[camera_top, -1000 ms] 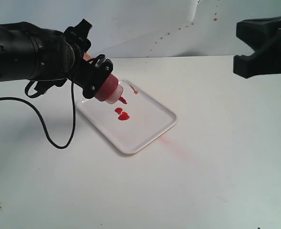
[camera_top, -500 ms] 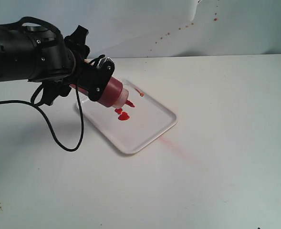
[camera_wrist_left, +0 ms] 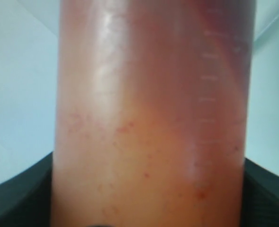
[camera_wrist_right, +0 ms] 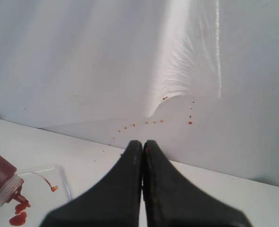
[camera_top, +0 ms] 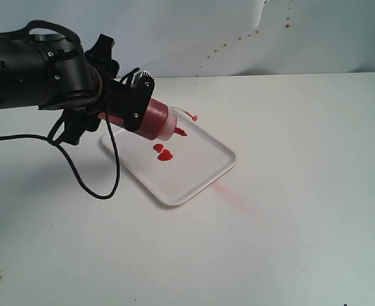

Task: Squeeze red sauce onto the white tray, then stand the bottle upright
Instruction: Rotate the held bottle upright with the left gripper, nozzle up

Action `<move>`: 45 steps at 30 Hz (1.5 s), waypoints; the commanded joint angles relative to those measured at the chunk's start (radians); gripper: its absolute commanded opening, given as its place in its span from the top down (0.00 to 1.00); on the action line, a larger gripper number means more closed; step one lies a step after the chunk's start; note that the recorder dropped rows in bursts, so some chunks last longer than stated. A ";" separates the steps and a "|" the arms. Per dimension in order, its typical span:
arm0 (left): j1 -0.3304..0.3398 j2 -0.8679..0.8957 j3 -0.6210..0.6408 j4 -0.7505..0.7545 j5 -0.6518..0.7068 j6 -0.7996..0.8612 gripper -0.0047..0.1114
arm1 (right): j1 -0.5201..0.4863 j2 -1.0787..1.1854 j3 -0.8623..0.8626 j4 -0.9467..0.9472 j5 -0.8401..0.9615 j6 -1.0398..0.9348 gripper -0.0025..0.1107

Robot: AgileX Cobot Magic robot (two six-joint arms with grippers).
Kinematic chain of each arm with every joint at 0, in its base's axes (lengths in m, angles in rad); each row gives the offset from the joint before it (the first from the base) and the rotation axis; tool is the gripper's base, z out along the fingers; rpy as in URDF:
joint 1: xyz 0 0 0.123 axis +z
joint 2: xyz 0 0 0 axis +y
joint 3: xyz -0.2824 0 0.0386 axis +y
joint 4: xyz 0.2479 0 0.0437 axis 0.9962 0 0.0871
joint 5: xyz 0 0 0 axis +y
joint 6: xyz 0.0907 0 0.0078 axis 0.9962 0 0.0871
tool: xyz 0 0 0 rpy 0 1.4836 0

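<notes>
A: White table [camera_top: 289, 191], and behind it a pale, wrinkled backdrop [camera_top: 193, 32] dotted with small red spots [camera_top: 239, 38]. A faint pink smear [camera_top: 235, 196] marks the table just beside the white tray [camera_top: 203, 172].

B: Where is the bottle [camera_top: 152, 121]?

A: In the air over the tray's far left part, tilted steeply, with its nozzle [camera_top: 179, 132] pointing down at the tray. The left gripper [camera_top: 135, 105] is clamped around its body.

B: What does it look like?

A: It's a translucent cylinder tinted red-orange, darker toward one end. It has a whitish collar and a red-stained pointed tip. A thin strap [camera_top: 188, 115] curves off it, with a little cap at the end. Close up, tiny red flecks speckle the wall.

B: Any writing?

A: The only marking I can make out is a column of faint measuring marks [camera_wrist_left: 210, 99] along one side, too blurred to read.

B: And on the tray?

A: Red sauce [camera_top: 165, 155]: two glossy blobs touching each other near the middle, just below the nozzle.

B: The other arm?

A: The right gripper [camera_wrist_right: 143, 156] has its jaws pressed together on nothing, well apart from the tray. A black cable [camera_top: 79, 178] loops across the table under the left arm.
</notes>
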 commanded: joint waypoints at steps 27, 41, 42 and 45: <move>0.048 -0.242 0.192 -0.111 -0.257 -0.369 0.96 | 0.003 -0.003 0.001 0.006 -0.010 0.003 0.98; 0.255 -0.282 0.451 -0.113 -0.834 -0.563 0.96 | 0.003 -0.003 0.001 0.006 -0.010 0.003 0.98; 0.266 -0.282 0.469 -0.124 -0.865 -0.563 0.96 | 0.003 -0.003 0.001 0.006 -0.010 0.003 0.98; 0.299 -0.282 0.525 -0.138 -0.990 -0.563 0.96 | 0.003 -0.003 0.001 0.006 -0.010 0.003 0.98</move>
